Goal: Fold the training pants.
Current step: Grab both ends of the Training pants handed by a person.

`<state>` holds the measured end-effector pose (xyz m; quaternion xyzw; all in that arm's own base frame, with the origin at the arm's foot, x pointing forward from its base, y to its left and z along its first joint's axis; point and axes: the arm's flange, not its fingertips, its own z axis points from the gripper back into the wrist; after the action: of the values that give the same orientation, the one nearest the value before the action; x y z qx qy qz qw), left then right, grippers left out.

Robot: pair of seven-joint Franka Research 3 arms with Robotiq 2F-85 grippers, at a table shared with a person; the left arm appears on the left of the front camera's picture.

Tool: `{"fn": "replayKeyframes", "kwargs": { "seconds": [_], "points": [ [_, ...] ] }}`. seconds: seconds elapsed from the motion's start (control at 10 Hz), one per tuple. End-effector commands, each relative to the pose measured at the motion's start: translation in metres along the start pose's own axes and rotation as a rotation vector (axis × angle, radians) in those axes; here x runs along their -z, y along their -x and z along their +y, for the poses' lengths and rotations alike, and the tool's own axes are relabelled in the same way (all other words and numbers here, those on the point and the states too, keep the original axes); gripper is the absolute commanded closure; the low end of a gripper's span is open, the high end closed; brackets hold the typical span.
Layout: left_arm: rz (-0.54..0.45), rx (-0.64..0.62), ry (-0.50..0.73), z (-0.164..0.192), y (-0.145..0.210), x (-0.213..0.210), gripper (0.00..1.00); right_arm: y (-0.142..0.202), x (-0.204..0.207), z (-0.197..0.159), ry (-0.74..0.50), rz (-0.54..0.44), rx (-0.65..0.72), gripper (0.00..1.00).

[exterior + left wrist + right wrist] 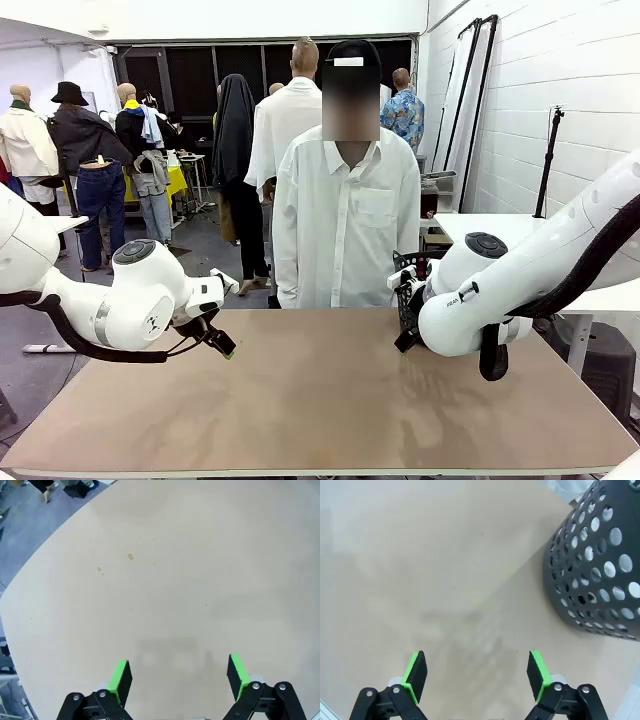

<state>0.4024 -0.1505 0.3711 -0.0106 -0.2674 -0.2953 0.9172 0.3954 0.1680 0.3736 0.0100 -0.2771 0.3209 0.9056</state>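
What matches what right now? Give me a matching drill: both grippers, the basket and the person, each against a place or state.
1. left gripper
2. right gripper
3. basket
4. person

A. dark, full of round holes
B. open, close to the basket
C. standing at the far side of the table
D. open, over the table's left half

Pairs: 1-D, 2-B, 3-A, 4-C

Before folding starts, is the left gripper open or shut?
Open. On the left gripper, the green pads stand wide apart, table showing between them.
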Motion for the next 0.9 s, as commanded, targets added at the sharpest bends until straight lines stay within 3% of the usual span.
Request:
{"fn": "replayKeyframes", "kwargs": {
  "seconds": [0.0,0.8],
  "points": [
    [0.0,0.0,0.0,0.0,0.0,0.0,0.0,0.0,0.0,0.0,0.0,0.0,0.0,0.0],
    [0.0,0.0,0.0,0.0,0.0,0.0,0.0,0.0,0.0,0.0,0.0,0.0,0.0,0.0]
  ]
}}
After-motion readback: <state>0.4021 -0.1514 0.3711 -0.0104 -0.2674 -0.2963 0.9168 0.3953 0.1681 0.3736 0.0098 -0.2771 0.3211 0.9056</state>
